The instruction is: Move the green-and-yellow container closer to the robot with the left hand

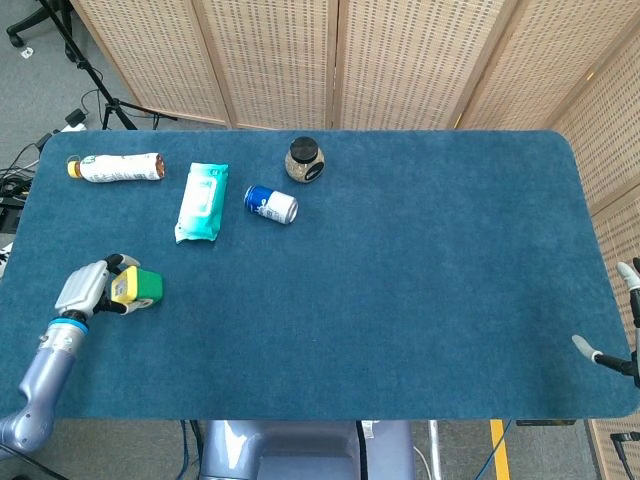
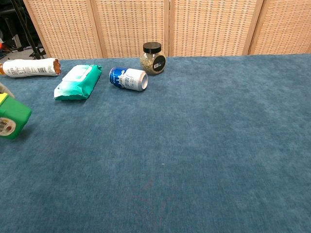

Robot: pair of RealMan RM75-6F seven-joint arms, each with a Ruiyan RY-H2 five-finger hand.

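Note:
The green-and-yellow container [image 1: 137, 287] lies tilted near the table's left front, its green end pointing right and its yellow cap toward my left hand [image 1: 85, 289]. My left hand grips it at the cap end, fingers wrapped around it. In the chest view the container [image 2: 13, 120] shows at the far left edge, leaning over, with almost none of the hand in frame. My right hand [image 1: 632, 335] hangs off the table's right front corner, fingers spread and holding nothing.
Toward the back left lie a white bottle [image 1: 115, 167], a teal wipes pack [image 1: 202, 200], a blue can [image 1: 271, 204] on its side and a black-lidded jar [image 1: 304, 160]. The blue table [image 1: 420, 290] ends just left of my left hand.

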